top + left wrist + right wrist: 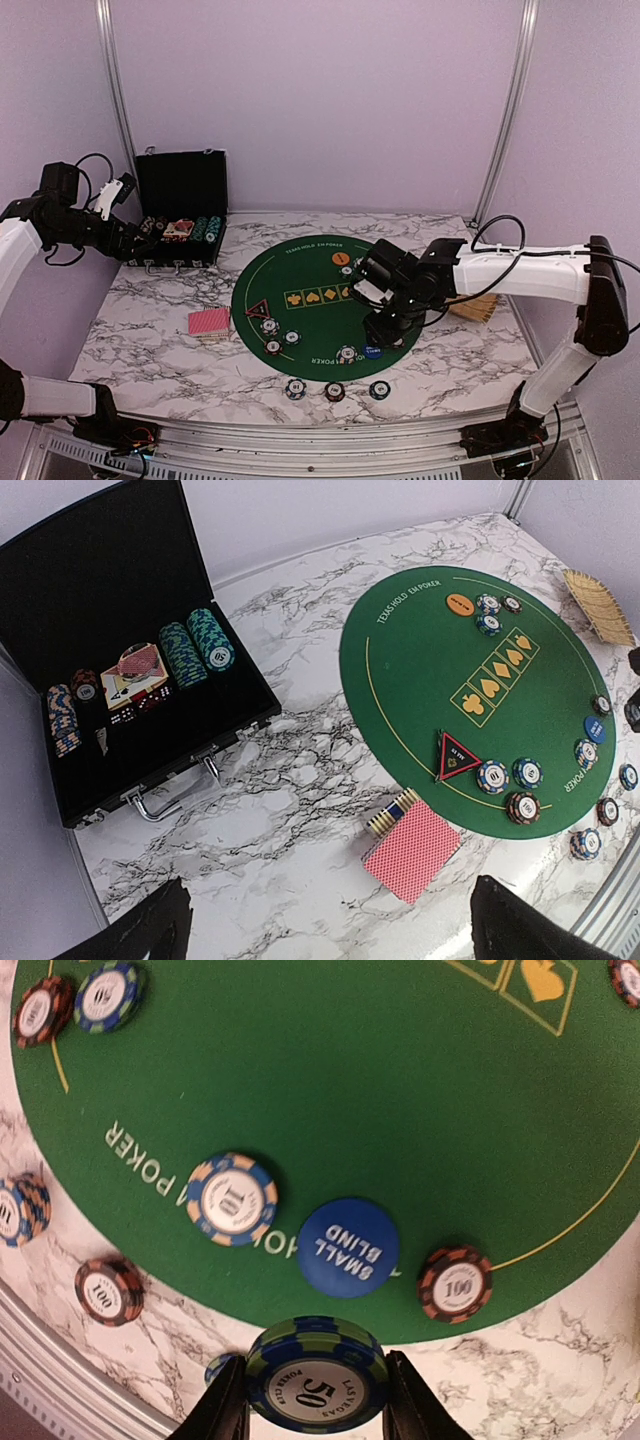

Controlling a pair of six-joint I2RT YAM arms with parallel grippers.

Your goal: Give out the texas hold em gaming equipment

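My right gripper [318, 1392] is shut on a blue-and-green 50 chip [318, 1375], held above the near edge of the green mat [310, 275]. Below it lie the blue small-blind disc [348, 1245], a 10 chip [232, 1198] and a 100 chip [455, 1283]. In the top view the right gripper [383, 330] hovers over the mat's front right. The orange disc [343, 258], the red-rimmed triangle [257, 309] and red-backed cards [208, 322] lie apart. My left gripper [330, 940] is open and empty, high above the marble near the black case.
The open black case [180, 210] with chip stacks stands at the back left. A tan slatted wooden object [475, 308] lies right of the mat. Three chips [334, 391] sit on the marble in front of the mat. Other chips [270, 326] lie by the triangle.
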